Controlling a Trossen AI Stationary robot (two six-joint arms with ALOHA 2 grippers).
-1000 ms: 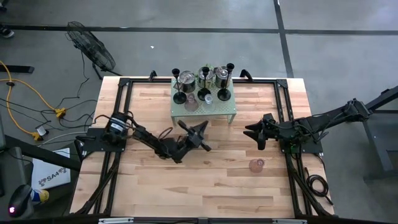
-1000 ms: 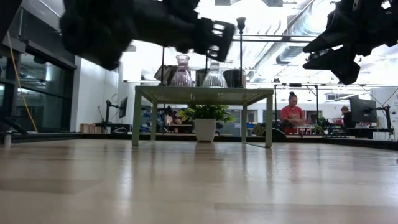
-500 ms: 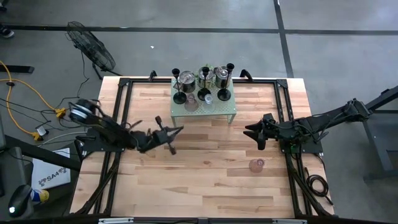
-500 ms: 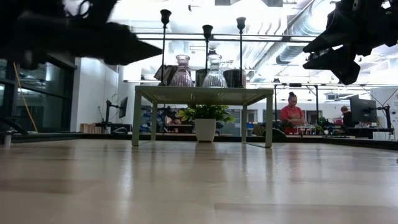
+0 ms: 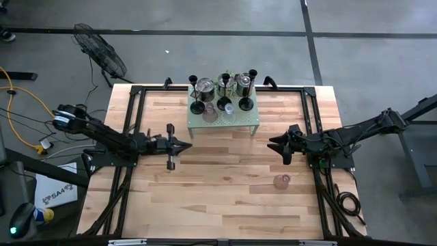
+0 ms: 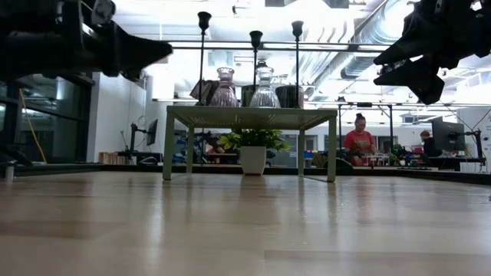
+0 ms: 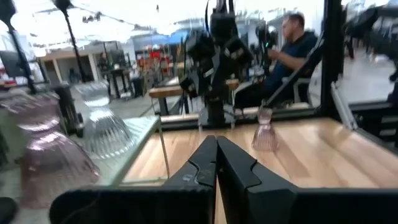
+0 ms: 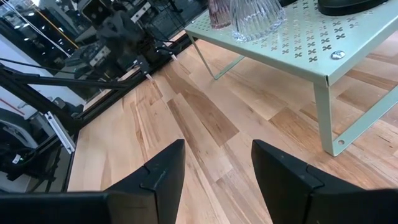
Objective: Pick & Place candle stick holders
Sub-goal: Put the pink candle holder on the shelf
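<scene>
Three black slim-stemmed holders (image 5: 224, 102), shiny silver cups (image 5: 203, 85), a pink glass one (image 5: 209, 113) and a clear glass one (image 5: 228, 108) stand on the pale green rack (image 5: 240, 121) at the table's far middle. Another small pink glass holder (image 5: 281, 181) stands upright on the table at the near right; it also shows in the left wrist view (image 7: 265, 132). My left gripper (image 5: 186, 145) is shut and empty above the table, left of the rack (image 7: 216, 144). My right gripper (image 5: 275, 145) is open and empty, right of the rack (image 8: 214, 163).
A leafy green plant in a white pot (image 6: 252, 148) stands beyond the rack. The rack stands on thin legs (image 8: 324, 118) with room under it. Black frame rails (image 5: 130, 123) run along the table's sides. People sit in the room behind (image 6: 360, 139).
My left arm has drawn back from the table's middle toward its left edge, and its gripper has turned to point level toward the right. My right arm has kept still.
</scene>
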